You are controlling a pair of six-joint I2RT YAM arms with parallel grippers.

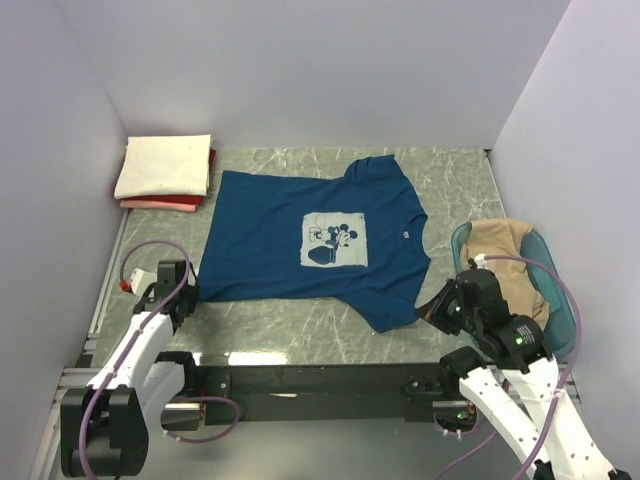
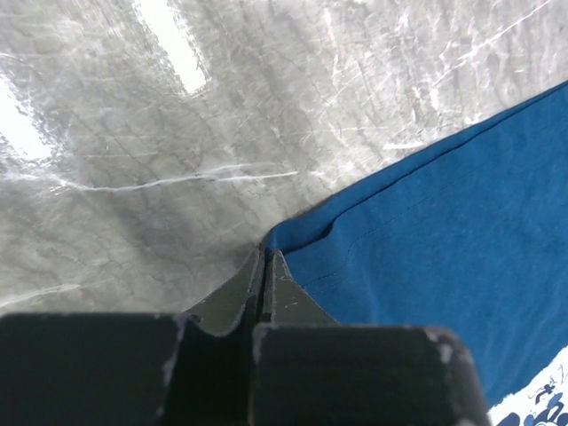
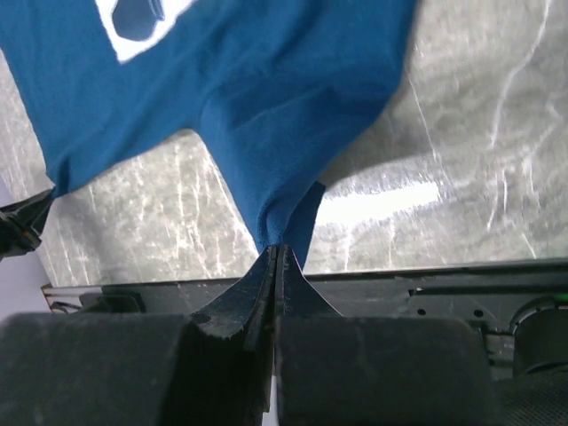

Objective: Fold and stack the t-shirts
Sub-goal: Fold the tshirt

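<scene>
The dark blue t-shirt (image 1: 310,245) lies spread flat on the marble table, its pale square cartoon print (image 1: 335,241) facing up. My left gripper (image 1: 186,297) is shut on the shirt's near left hem corner (image 2: 306,232), low on the table. My right gripper (image 1: 435,306) is shut on the tip of the near sleeve (image 3: 284,191), which hangs in a pulled cone. A folded cream tee (image 1: 165,165) lies on a folded red/pink tee (image 1: 170,203) at the far left. A tan tee (image 1: 505,255) sits bunched in the tub.
A teal plastic tub (image 1: 560,290) stands at the right edge of the table beside my right arm. White walls close in the left, back and right. A black rail (image 1: 320,380) runs along the table's near edge.
</scene>
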